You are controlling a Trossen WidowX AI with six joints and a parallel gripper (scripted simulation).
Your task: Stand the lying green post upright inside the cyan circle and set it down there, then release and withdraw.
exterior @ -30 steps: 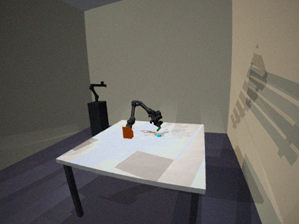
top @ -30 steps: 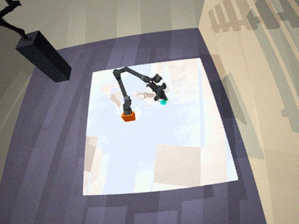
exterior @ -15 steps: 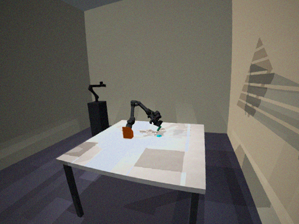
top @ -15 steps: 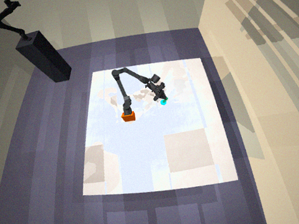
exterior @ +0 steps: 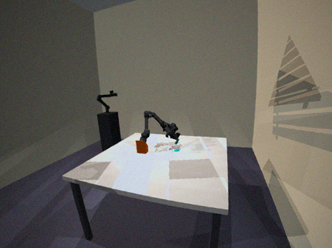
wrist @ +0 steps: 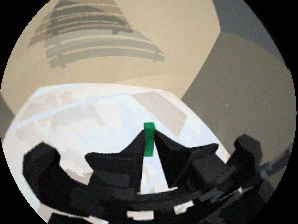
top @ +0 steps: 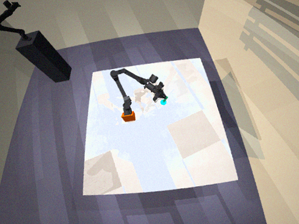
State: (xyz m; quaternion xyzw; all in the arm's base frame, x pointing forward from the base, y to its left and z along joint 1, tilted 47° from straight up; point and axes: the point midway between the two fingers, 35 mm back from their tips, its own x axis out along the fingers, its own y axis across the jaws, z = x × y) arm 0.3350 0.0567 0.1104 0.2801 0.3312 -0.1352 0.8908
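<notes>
The gripper [top: 164,95] [exterior: 177,137] [wrist: 149,132] was closed to a narrow gap on the green post [top: 166,98] [exterior: 176,141] [wrist: 149,140], gripping it between its fingertips. In the exterior view the post hung above the white table [top: 146,138] [exterior: 135,172] [wrist: 102,117], steep but tilted, its upper end toward one o'clock and its lower end toward seven. The cyan circle [top: 163,102] [exterior: 176,150] lay on the tabletop at six o'clock from the post, apart from it. From above, the circle showed at seven o'clock, just beside the post. An orange block [top: 128,117] [exterior: 142,147] stood at about nine o'clock from the circle, by the black arm's [top: 120,86] [exterior: 146,123] foot.
</notes>
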